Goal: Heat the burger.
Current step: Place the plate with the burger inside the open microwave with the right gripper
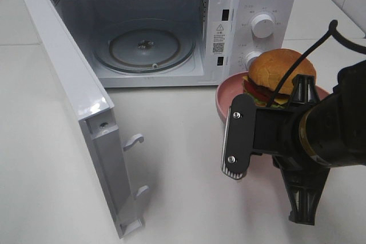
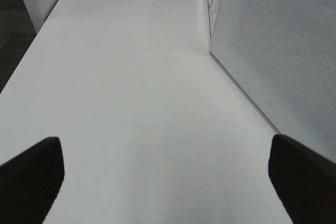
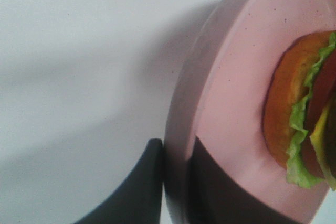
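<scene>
Right tool (image 3: 176, 187) is clamped narrow on the rim of the pink plate (image 3: 231, 93): one dark finger (image 3: 147, 187) outside the rim, the other inside on the plate surface. Burger (image 1: 280, 75) sits on that plate, upright, golden bun on top, with lettuce, tomato and a yellow layer showing at the edge. In the high view the plate (image 1: 229, 92) is just in front of the microwave (image 1: 269, 4) control panel with its two white knobs (image 1: 262, 27), right of the open cavity, not inside it. Cannot tell whether the plate rests on the bench (image 1: 183, 198) or is raised off it. Microwave door (image 1: 74, 101) is swung fully open toward the left, latch hooks visible on its edge. Glass turntable (image 1: 143, 50) lies bare inside the cavity. Right arm comes in from the right edge of the high view, tool pointing toward the plate. Left tool (image 2: 168, 182) is spread wide, holding nothing, both fingers (image 2: 31, 177) over bare white bench, with the perforated white outer face of the open microwave door close beside it in the left wrist view. Left tool does not show in the high view.
</scene>
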Controlling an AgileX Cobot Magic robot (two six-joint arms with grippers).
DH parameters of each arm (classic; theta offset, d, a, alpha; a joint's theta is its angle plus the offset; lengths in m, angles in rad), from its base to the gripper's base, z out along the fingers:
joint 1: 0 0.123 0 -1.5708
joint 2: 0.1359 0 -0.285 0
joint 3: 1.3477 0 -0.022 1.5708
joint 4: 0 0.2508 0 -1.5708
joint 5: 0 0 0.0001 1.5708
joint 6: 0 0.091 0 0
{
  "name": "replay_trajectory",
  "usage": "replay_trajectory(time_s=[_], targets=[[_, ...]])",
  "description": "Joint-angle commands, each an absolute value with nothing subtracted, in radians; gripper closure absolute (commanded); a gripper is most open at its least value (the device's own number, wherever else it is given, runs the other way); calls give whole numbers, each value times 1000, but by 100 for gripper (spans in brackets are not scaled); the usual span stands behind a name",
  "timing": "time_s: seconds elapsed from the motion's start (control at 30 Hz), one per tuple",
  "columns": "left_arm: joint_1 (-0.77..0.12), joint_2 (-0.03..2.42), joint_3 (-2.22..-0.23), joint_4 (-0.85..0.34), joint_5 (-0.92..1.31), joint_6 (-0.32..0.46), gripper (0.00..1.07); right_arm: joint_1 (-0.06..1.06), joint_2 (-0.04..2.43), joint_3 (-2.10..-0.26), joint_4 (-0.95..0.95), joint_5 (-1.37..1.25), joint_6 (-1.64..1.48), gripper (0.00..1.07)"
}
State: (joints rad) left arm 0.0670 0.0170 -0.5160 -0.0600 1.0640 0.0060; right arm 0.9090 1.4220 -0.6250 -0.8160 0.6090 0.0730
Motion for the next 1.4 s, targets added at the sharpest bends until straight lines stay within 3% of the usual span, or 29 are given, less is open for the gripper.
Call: replay_trajectory(time_s=[0.03, 0.67, 1.1, 1.4], targets=[[69, 16, -515, -62, 1069, 9, 9, 911, 1411, -629, -872, 536, -19, 104], [69, 16, -515, -62, 1069, 9, 9, 904, 1411, -629, -819, 306, -372, 103], [69, 16, -515, -62, 1069, 9, 9, 728, 1411, -629, -392, 172, -973, 103], [69, 16, -515, -62, 1069, 9, 9, 670, 1411, -629, -116, 117, -1322, 103]])
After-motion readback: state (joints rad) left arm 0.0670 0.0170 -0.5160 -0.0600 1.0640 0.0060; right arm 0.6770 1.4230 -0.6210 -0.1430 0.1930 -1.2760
